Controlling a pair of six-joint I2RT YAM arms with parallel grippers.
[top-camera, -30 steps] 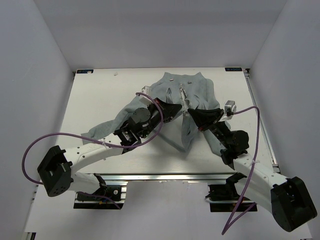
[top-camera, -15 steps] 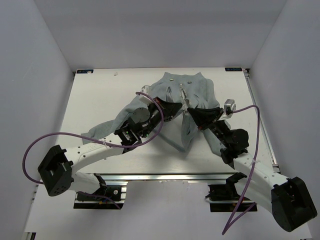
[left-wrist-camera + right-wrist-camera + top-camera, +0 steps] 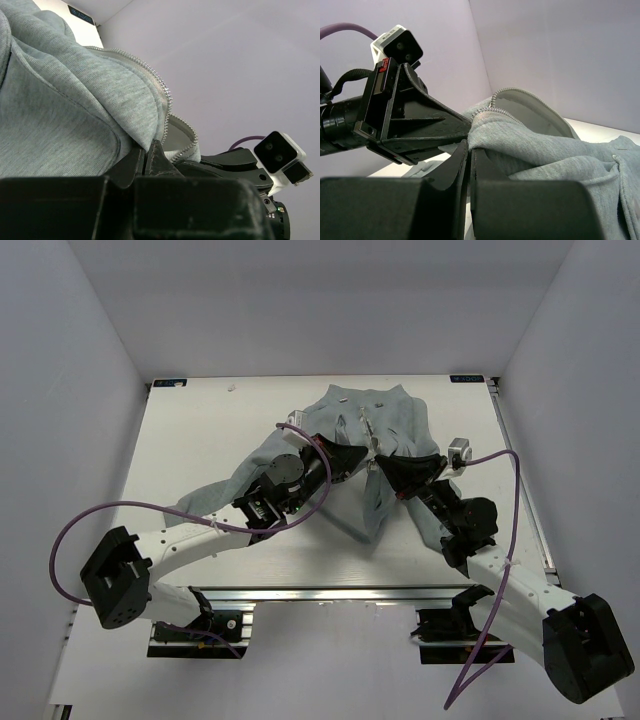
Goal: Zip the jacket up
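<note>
Where your left gripper (image 3: pixel 354 462) meets the jacket (image 3: pixel 388 412), its jaws are pressed together on a fold of grey cloth. From the left wrist, the fabric runs straight down into the fingertips (image 3: pixel 156 152), with no gap between them. Your right gripper (image 3: pixel 384 464) is closed the same way, nipping the jacket's edge at its tips. The two grippers face each other, tip almost to tip, over the middle of the garment.

Just beyond the pinch you can see the zipper (image 3: pixel 163 95). One row of metal teeth runs along the raised edge, and a second row curls away below it, so the two sides are apart there. The cloth between the grippers is lifted off the table (image 3: pixel 210 430).

The rest of the jacket lies flat on the far half of the table, a little right of centre. One sleeve (image 3: pixel 205 502) trails towards you on the left, under the left arm. Another part of it disappears beneath the right arm.

The table is white and matte. Small labels (image 3: pixel 169 383) sit at its two far corners, and a metal rail (image 3: pixel 330 592) runs along the near edge between the arm bases. Plain pale walls (image 3: pixel 80 340) close it in on the left, the right and the far side. A purple cable (image 3: pixel 75 530) loops out from each arm.
</note>
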